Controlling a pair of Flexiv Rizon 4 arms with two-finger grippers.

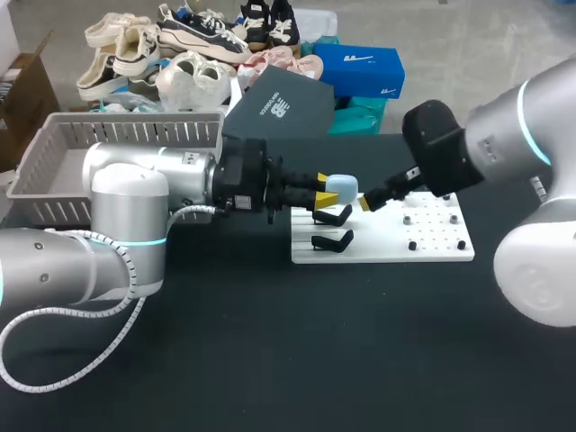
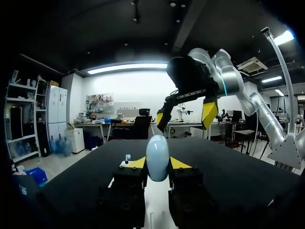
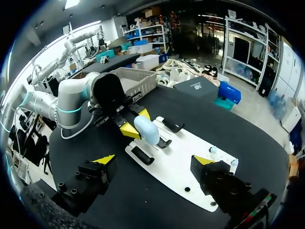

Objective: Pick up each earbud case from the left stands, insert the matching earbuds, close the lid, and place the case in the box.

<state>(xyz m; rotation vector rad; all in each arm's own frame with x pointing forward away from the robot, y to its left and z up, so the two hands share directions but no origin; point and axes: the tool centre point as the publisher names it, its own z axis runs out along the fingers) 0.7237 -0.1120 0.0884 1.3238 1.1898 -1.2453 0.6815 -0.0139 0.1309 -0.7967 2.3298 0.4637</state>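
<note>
Case point(image 1: 343, 187), pale blue, is clamped in the left gripper point(image 1: 328, 189) and held in the air just above the stands point(image 3: 143, 155) on the white board point(image 3: 190, 167). Yellow tips press it from both sides, clearest in the left wrist view point(image 2: 157, 157). The right gripper point(image 2: 186, 114) is just beyond the case, fingers spread wide and holding nothing. Progress is early: this case is off its stand, but the lid looks closed and no earbud is in hand, so opening, inserting, closing and boxing are all left. The grey box point(image 1: 54, 162) sits well apart behind the left arm. No case shows in the part I can see, and the arm covers the rest. Small pale bits point(image 3: 212, 150) at the board's other end are probably the earbuds, too small to confirm. The lid seam is not visible. No other cases are seen on the stands, though one stand is partly hidden under the held case.
</note>
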